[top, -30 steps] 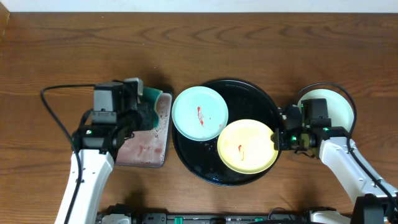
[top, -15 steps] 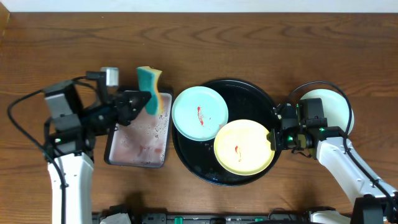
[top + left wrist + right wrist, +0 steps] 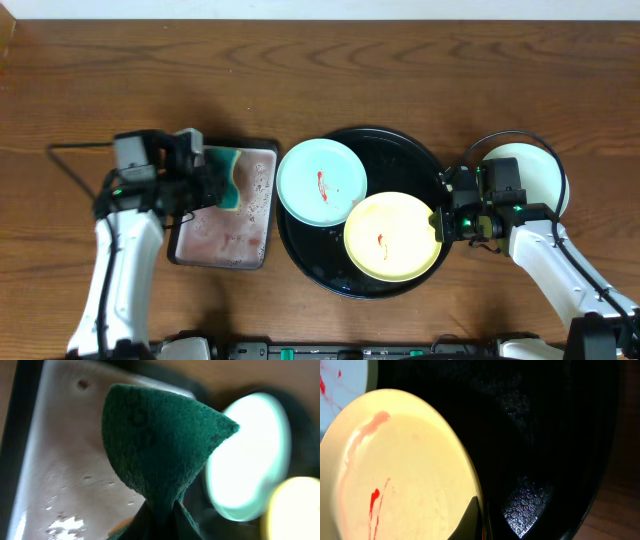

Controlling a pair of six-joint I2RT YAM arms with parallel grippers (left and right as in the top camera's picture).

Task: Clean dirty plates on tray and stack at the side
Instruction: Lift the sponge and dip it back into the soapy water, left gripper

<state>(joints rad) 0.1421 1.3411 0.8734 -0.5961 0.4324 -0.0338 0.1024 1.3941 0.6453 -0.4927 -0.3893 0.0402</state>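
two dirty plates on the black tray (image 3: pixel 400 165), one off to the side

the mint plate (image 3: pixel 322 182) sits at the tray's left, overhanging the raised rim, with a small red smear at its centre. the yellow plate (image 3: pixel 392 238) lies toward the tray's front right, also marked with a red streak, its edge just beside the mint plate. a third plate (image 3: pixel 535 172), pale, rests on the table (image 3: pixel 320 70) right of the tray, partly hidden by the right arm; whether it is smeared cannot be told.

the right gripper (image 3: pixel 441 222) is closed on the yellow plate's right rim; the wrist view shows a dark fingertip (image 3: pixel 472 515) pressed at that rim above the glossy black floor.

the left gripper (image 3: pixel 212 182) is pinched tight on a green sponge (image 3: pixel 160 445), which fans out above the fingers. the sponge hangs over the far end of the small tray (image 3: pixel 230 235), whose pinkish inside looks wet.
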